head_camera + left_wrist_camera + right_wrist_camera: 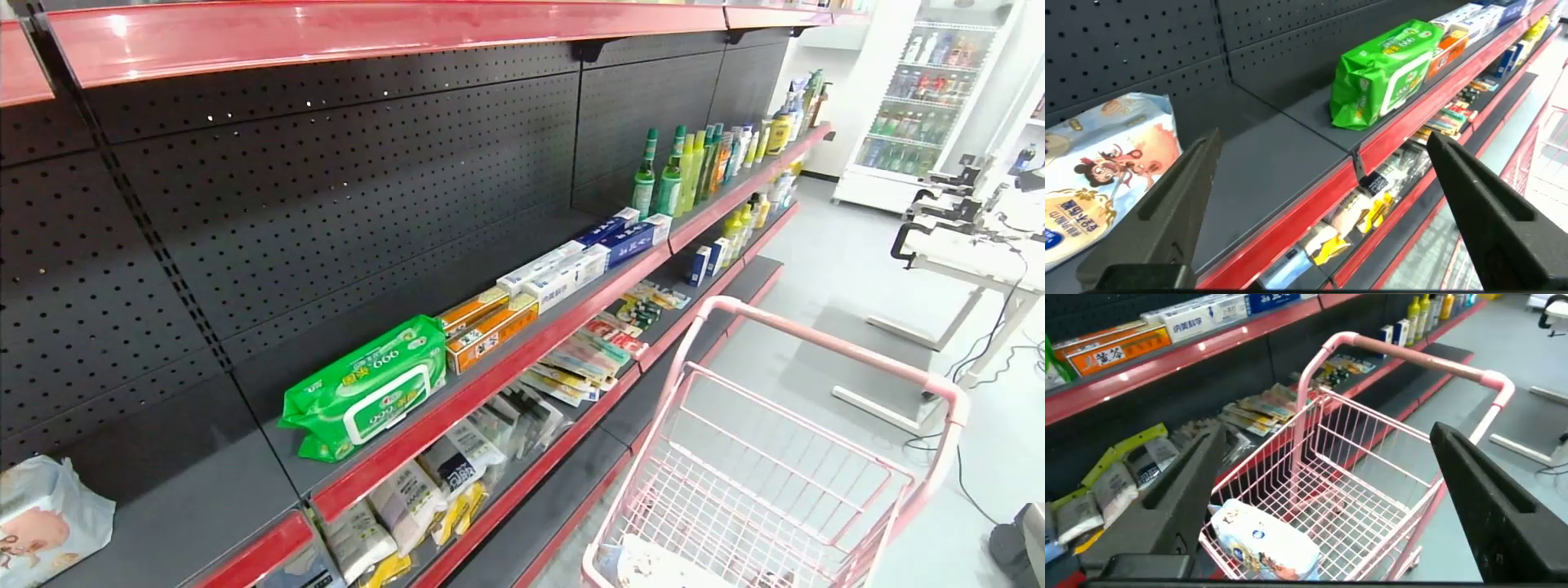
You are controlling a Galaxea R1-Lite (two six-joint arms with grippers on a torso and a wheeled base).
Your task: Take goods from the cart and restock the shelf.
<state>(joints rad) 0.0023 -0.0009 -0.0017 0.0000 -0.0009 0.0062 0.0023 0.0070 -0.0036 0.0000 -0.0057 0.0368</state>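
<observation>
A pink wire cart (816,457) stands on the aisle floor beside the shelf. In its basket lies a white pack with blue print (1264,539). My right gripper (1327,510) hovers above the cart (1388,457), open and with nothing between its fingers. A green wipes pack (363,390) lies on the middle shelf board (204,490), and a pale pack with cartoon print (45,523) lies further left on it. My left gripper (1323,220) is open and holds nothing, just in front of that shelf's red edge, between the cartoon pack (1102,180) and the green pack (1384,73).
Orange, white and blue boxes (531,294) line the shelf to the right of the green pack, then green and yellow bottles (686,167). Lower shelves hold packets (457,465). A white table (971,261) and a drinks fridge (922,90) stand across the aisle.
</observation>
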